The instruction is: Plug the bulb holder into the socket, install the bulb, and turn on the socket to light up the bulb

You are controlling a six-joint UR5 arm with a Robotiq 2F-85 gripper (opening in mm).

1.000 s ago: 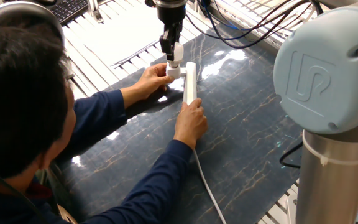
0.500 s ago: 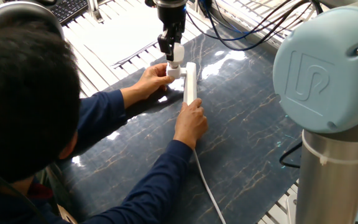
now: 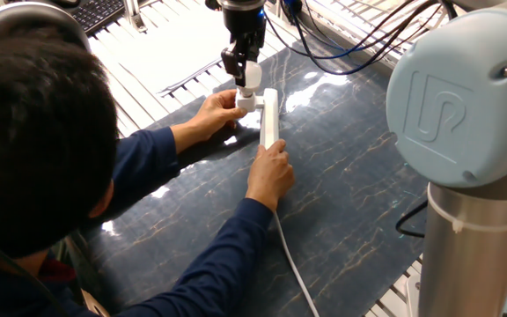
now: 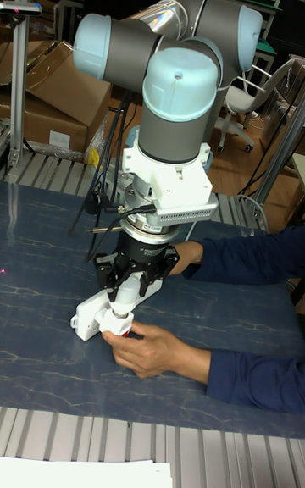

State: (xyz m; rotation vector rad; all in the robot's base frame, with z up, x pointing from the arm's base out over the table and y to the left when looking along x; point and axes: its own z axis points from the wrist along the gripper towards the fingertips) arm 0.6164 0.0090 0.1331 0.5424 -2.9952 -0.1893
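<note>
My gripper [image 3: 244, 69] [image 4: 127, 283] points straight down at the far end of the dark mat and is shut on the bulb [image 3: 251, 76] [image 4: 124, 298], a small white bulb held upright. Its lower end meets the bulb holder [image 3: 246, 101] [image 4: 113, 324], a small white block against the far end of the socket [image 3: 269, 116] [image 4: 85, 315]. The socket is a long white strip with its cord [image 3: 294, 269] running toward the near edge. A person's left hand [image 3: 211, 113] steadies the holder. Their right hand [image 3: 270, 173] presses on the strip's near end. The seat between bulb and holder is in view.
The person's head and blue-sleeved arms [image 3: 201, 264] fill the left and front of the fixed view. The arm's large grey joint [image 3: 460, 97] blocks the right. Black cables [image 3: 341, 40] hang behind the gripper. The dark marbled mat [image 3: 359, 202] lies on a slatted metal table [image 3: 139, 88].
The gripper's fingers have turned slightly about the vertical axis while staying on the bulb. The person's head has shifted a little. Hands, holder and socket stay in place.
</note>
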